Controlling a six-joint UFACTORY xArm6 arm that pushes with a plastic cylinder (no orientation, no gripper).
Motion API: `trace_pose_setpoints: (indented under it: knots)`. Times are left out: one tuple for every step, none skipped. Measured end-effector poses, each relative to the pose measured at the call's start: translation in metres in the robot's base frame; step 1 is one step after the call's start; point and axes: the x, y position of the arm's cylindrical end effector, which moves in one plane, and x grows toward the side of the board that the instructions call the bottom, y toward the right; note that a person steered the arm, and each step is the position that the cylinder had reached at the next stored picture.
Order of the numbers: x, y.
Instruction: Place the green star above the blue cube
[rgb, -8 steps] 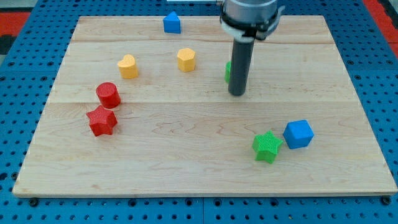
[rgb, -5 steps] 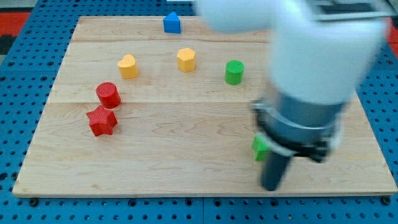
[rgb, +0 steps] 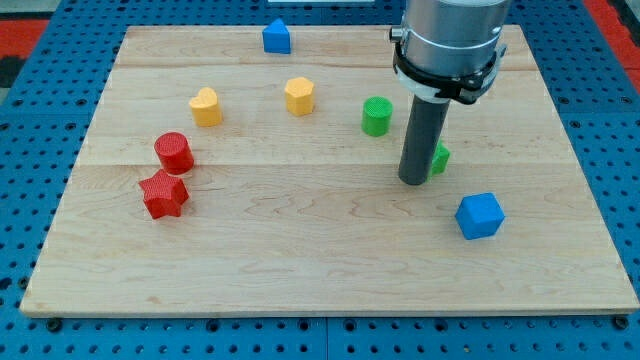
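The green star (rgb: 440, 157) lies right of the board's middle, mostly hidden behind my rod; only its right edge shows. My tip (rgb: 413, 181) rests on the board against the star's lower left side. The blue cube (rgb: 480, 215) sits below and to the right of the star, apart from it.
A green cylinder (rgb: 377, 115) stands up and left of my tip. A yellow hexagon block (rgb: 299, 95) and a yellow heart (rgb: 206, 106) lie further left. A red cylinder (rgb: 173, 152) and a red star (rgb: 164, 194) sit at the left. A blue house-shaped block (rgb: 277, 37) is at the top.
The green star has moved from beside the blue cube's left up the board to above it. My tip swung down to the lower right, then came back up behind the star.
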Motion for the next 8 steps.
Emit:
trace_pose_setpoints:
  knots:
    - [-0.044, 0.068]
    - [-0.039, 0.11]
    - [-0.1, 0.123]
    - [-0.079, 0.069]
    - [-0.043, 0.062]
    - [-0.104, 0.104]
    - [-0.204, 0.05]
    - [-0.256, -0.083]
